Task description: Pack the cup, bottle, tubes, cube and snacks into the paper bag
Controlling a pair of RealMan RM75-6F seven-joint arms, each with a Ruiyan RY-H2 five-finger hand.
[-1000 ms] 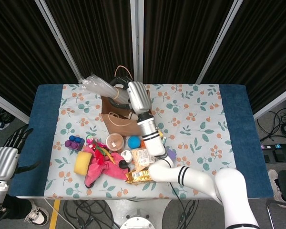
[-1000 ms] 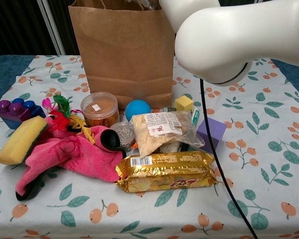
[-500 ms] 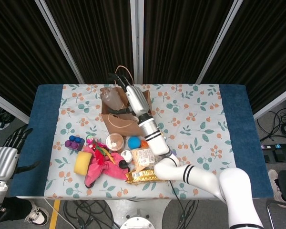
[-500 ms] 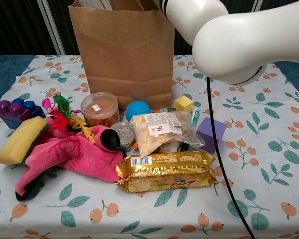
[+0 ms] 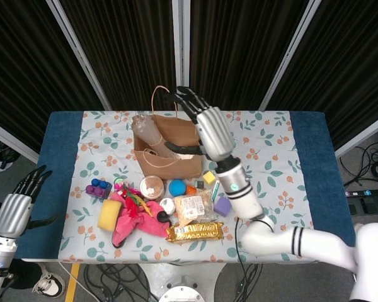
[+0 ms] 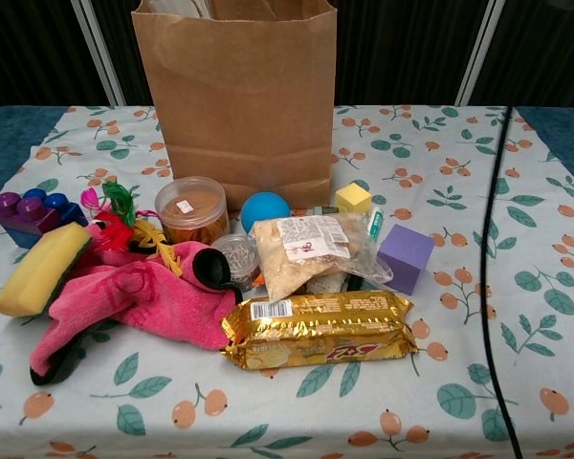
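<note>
The brown paper bag (image 5: 170, 157) (image 6: 234, 96) stands open at the back of the table. A clear plastic bottle (image 5: 147, 131) leans in it, with its top above the rim. My right hand (image 5: 208, 129) hovers above the bag's right side, fingers spread and holding nothing. In front of the bag lie a lidded cup (image 6: 191, 208), a clear snack bag (image 6: 311, 251), a gold snack pack (image 6: 316, 328), a yellow cube (image 6: 353, 198), a purple cube (image 6: 405, 258) and a thin green tube (image 6: 373, 225). My left hand (image 5: 16, 211) hangs open off the table's left edge.
A blue ball (image 6: 265, 210), a small jar (image 6: 234, 256), a pink cloth (image 6: 143, 296), a yellow sponge (image 6: 38, 270) and a purple toy brick (image 6: 24, 212) crowd the front left. A black cable (image 6: 493, 239) hangs across the right of the chest view.
My right hand let go of the bottle, which now rests in the bag. The hand then rose and drew back to the right, and its arm left the chest view.
</note>
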